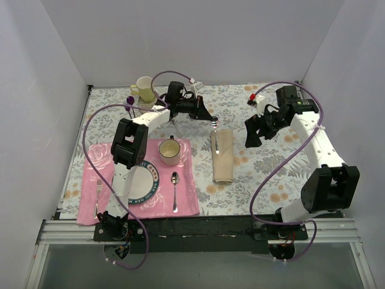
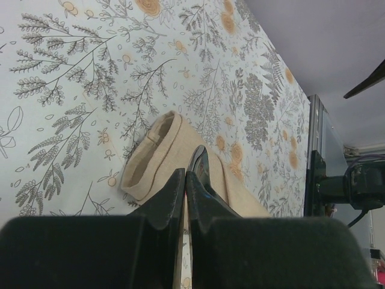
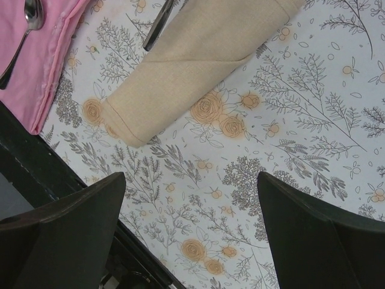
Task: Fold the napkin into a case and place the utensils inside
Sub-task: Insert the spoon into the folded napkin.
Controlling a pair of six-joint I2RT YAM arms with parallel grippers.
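The napkin is folded into a narrow beige case [image 1: 223, 158] on the grey floral tablecloth, right of the placemat. Its open mouth [image 2: 143, 170] faces the left wrist camera. My left gripper [image 1: 212, 119] hovers at the case's far end, with its jaws shut [image 2: 184, 173] on the shiny end of a silver utensil [image 2: 199, 164]. The utensil [image 1: 215, 143] runs along the case's left edge. I cannot tell whether it is a spoon or a fork. My right gripper [image 1: 251, 137] is open and empty to the right of the case [image 3: 198, 54], above the cloth [image 3: 190, 180].
A pink floral placemat [image 1: 186, 201] holds a plate [image 1: 135, 186], a cream cup [image 1: 169, 150], a long silver spoon [image 1: 174, 189] and a fork [image 1: 98, 194]. A yellow mug [image 1: 144, 89] and purple spoons stand at the back left. White walls close in the sides.
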